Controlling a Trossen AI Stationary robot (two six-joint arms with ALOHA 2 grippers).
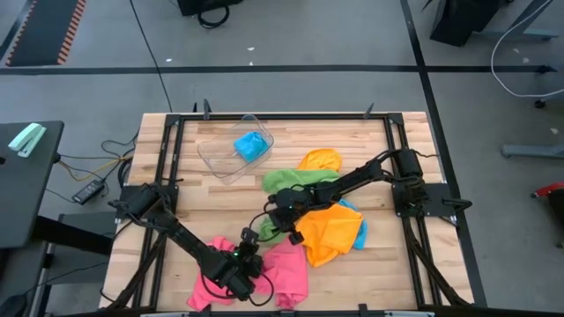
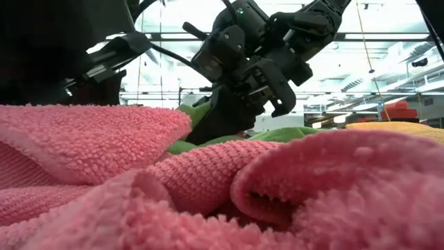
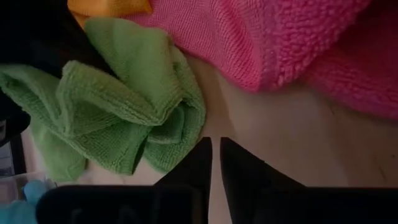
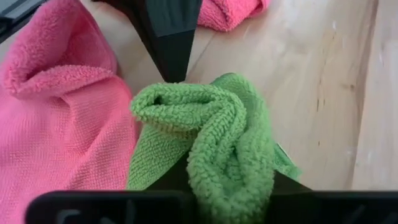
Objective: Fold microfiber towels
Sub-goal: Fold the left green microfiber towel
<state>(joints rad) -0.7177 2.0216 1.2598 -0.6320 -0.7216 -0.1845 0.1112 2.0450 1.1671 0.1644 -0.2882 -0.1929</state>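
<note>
Your right gripper (image 1: 269, 227) sits near the middle of the table with its fingers pinched on a bunched fold of the green towel (image 4: 214, 140); in the right wrist view the cloth wells up between the fingers in a thick roll, so you likely hold several layers, not one edge. Your left gripper (image 3: 214, 163) hovers just beside that same towel at the near side; its fingers are pressed almost together and hold nothing, with only a thin slit between them over bare wood.

The pink towel (image 1: 264, 269) lies crumpled at the near edge, partly under the left arm; the orange towels (image 1: 328, 231) lie to the right of the green one, with a sky-blue one (image 1: 359, 231) peeking out beneath; another blue towel (image 1: 251, 145) rests in the clear tub (image 1: 216, 158) at the far left.

To do this step well, I judge you should lift the green towel clear of the pile before anything else; then spread the left fingers and take a single free corner; draw both grippers apart until the cloth hangs flat; lay it on bare table (image 1: 397, 255), away from the pink, before folding.
</note>
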